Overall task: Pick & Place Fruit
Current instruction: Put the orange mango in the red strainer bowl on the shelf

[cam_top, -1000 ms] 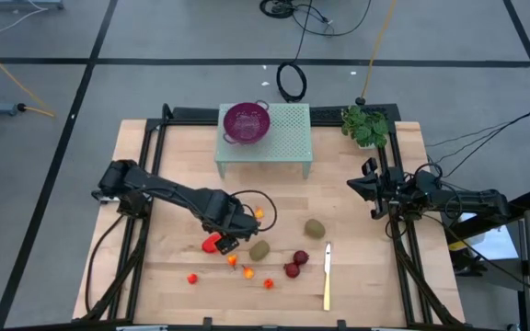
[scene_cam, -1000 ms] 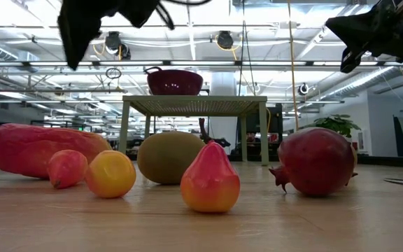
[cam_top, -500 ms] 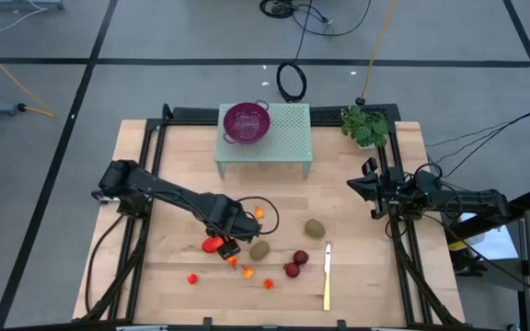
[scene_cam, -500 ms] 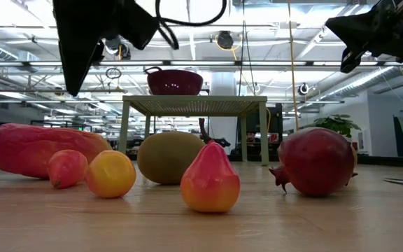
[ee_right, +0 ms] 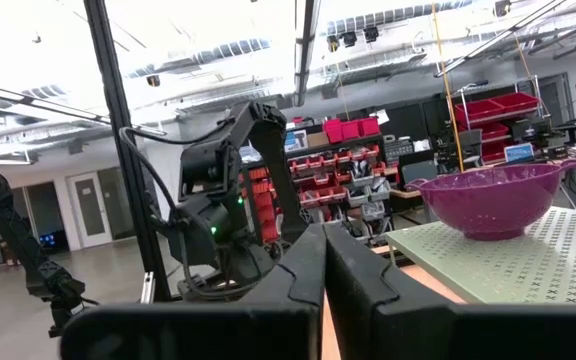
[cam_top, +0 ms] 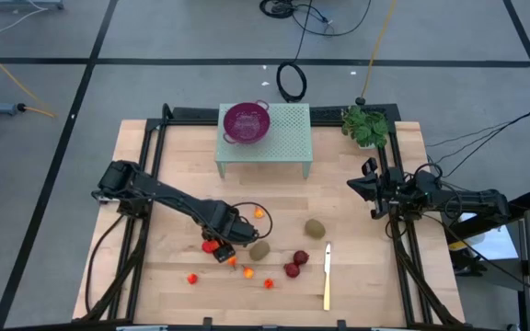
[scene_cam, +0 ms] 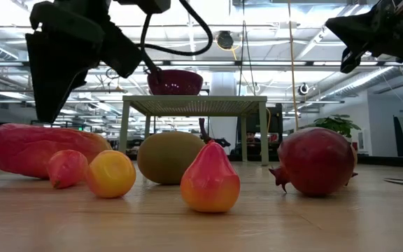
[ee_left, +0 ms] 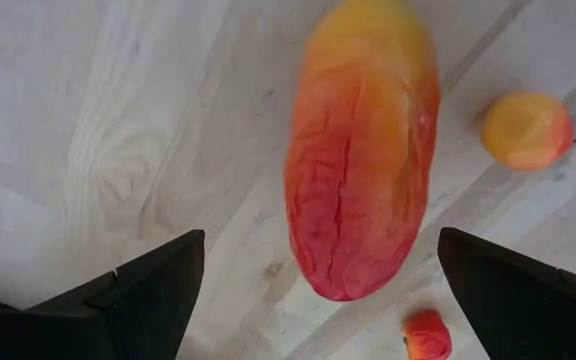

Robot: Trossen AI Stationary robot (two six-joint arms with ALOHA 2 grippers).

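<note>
Left end effector (ee_left: 313, 290) spread apart above the elongated red-orange fruit (ee_left: 360, 150); no readable writing, apparently.

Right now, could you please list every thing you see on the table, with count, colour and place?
elongated fruit: one, red-orange, under the left gripper
kiwis: two, brown-green, table middle
pomegranates: two, dark red, beside the knife
small fruits: about five, orange-red, scattered at the front
knife: one, yellow handle, front right
bowl: one, purple, on the stand
stand: one, pale green, back middle
plant: one, green, back right
left gripper: open, above the elongated fruit
right gripper: shut, waiting at the right edge
</note>
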